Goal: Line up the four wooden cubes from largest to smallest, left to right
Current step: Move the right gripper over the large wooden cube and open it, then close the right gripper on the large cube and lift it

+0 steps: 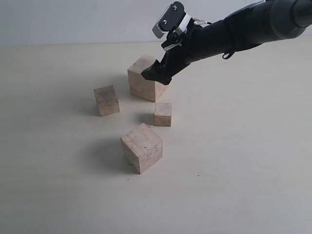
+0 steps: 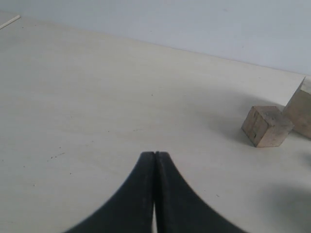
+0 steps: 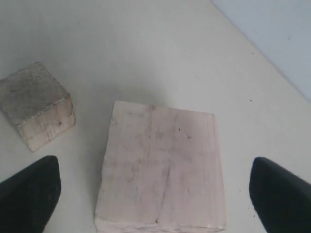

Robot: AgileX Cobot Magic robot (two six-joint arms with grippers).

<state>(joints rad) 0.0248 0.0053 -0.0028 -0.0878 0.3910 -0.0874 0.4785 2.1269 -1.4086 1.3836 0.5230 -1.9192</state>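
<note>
Four to sort. How many stand in line?

**Me:** None, by my reading. Entry: the back cube (image 1: 143,82), the front cube (image 1: 142,147), the left cube (image 1: 106,100) and the smallest cube (image 1: 163,114) sit in a loose cluster on the table (image 1: 243,170). All are apart from one another and several are turned at odd angles. No row, no size order from left to right.

**Partner:** Which is the largest?

**Me:** Back or front. The front one sits nearer the exterior camera, so I cannot rank those two with confidence.

**Partner:** State of your fingers?

**Me:** My right gripper (image 1: 157,73) hangs over the back cube, spread wide. In the wrist view its fingers (image 3: 30,191) stand clear of the cube, one on either side, with nothing gripped. My left gripper (image 2: 154,160) is pressed together on nothing, raised over bare table, with the left cube in its sight.

**Partner:** Remaining work?

**Me:** All of it, in my judgement. The first pick is set up but not made. Each cube needs carrying to a place in one row, largest at the left and smallest at the right, faces squared as far as I can manage.
</note>
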